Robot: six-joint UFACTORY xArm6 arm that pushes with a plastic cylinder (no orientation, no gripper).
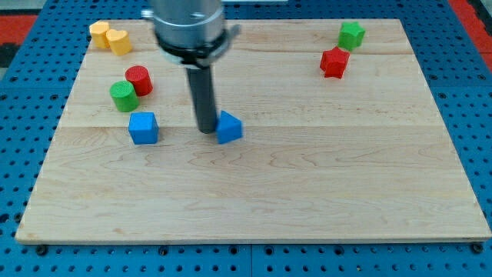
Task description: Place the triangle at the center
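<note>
My tip [206, 129] sits against the view's left side of the blue triangle [229, 128], touching it or just short of touching; the rod hides the exact contact. The end effector is only a plain rod with nothing to spread or pinch, so it holds nothing and can only shove. The blue triangle lies on the wooden counter [307, 192] a little to the view's left of the middle, so it looks close to its goal, needing a short nudge toward the view's right. The main risk, as I judge it, is an off-centre push: the triangle's slanted faces could let it pivot and slip round my tip instead of travelling straight. Pushing too far would carry it past the centre. The blue cube [143, 128] sits near, on the view's left of my tip, with the green cylinder [123, 96] and red cylinder [139, 80] above it; a backward repositioning sweep could knock them. The other blocks lie well apart.
</note>
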